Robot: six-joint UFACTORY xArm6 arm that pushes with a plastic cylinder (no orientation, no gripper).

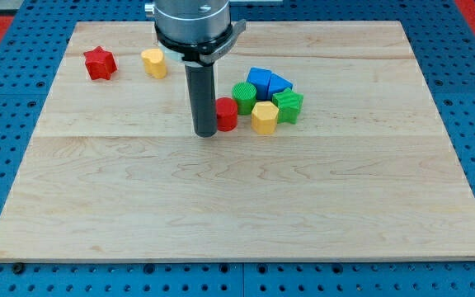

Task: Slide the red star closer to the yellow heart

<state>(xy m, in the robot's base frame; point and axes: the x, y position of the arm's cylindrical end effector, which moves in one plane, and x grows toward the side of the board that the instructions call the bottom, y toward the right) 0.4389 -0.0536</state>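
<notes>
Camera view, the only one. No pincer on this arm, so nothing to call apart or together: only a dark rod ending in my tip (205, 132), set down on the tabletop (237, 206).

Just to the right of my tip, touching or nearly so: a red block (226, 114), probably a cylinder. Further right of it, a tight cluster: a green block (243, 96), two blue blocks (260, 79) (278, 84), a green star-like block (288, 106) and a yellow hexagon (264, 117).

Up and to the left of my tip, near: the yellow heart (153, 63). Further left still, well apart from my tip: the red star (100, 63), level with the heart, with a bare gap between the two.

Judged as the approach stage; star not yet touched. To do it well:

- Pull away leftward from the red block, not through it, to leave the cluster alone.
- Swing below the heart and the star, keeping clear of both.
- Come round to the star's far left side, level with its middle.
- Push straight toward the view's right, on the line through star and heart.
- Keep contact centred: star points likely to make it spin or slip off sideways.
- Stop short of the heart, so as not to shove it along.
</notes>
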